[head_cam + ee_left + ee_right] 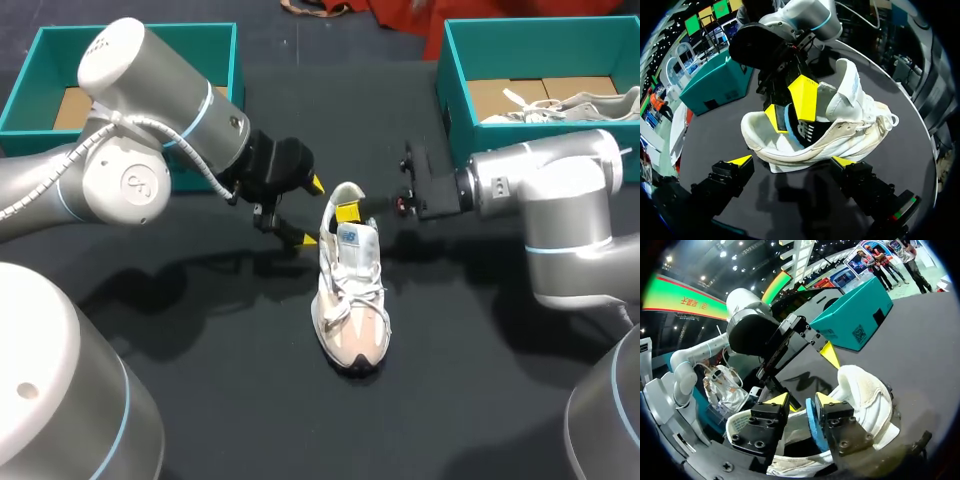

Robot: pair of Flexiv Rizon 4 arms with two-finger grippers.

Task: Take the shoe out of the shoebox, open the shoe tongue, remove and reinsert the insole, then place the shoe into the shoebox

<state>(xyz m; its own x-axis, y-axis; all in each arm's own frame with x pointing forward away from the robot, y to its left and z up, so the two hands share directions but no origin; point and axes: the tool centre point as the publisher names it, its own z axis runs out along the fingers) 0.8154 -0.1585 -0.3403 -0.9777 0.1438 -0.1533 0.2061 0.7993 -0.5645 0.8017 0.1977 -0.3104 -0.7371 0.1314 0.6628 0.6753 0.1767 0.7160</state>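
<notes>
A white and beige sneaker [350, 290] stands upright on the dark table, toe toward the front edge. My right gripper [345, 212] comes in from the right, its yellow fingers dipped into the heel opening. In the right wrist view its fingers [777, 399] stand apart; the blue insole [811, 424] stands on edge against one finger only, with a gap to the other. My left gripper [311, 211] is open just left of the heel. In the left wrist view it [791, 161] brackets the sneaker [850, 125] without touching, and the insole [790, 125] shows between the right gripper's fingers.
A teal shoebox [140, 40] stands at the back left, behind my left arm. A second teal shoebox [455, 70] at the back right holds another pale sneaker [570, 105]. Bare dark table lies around the shoe and toward the front edge.
</notes>
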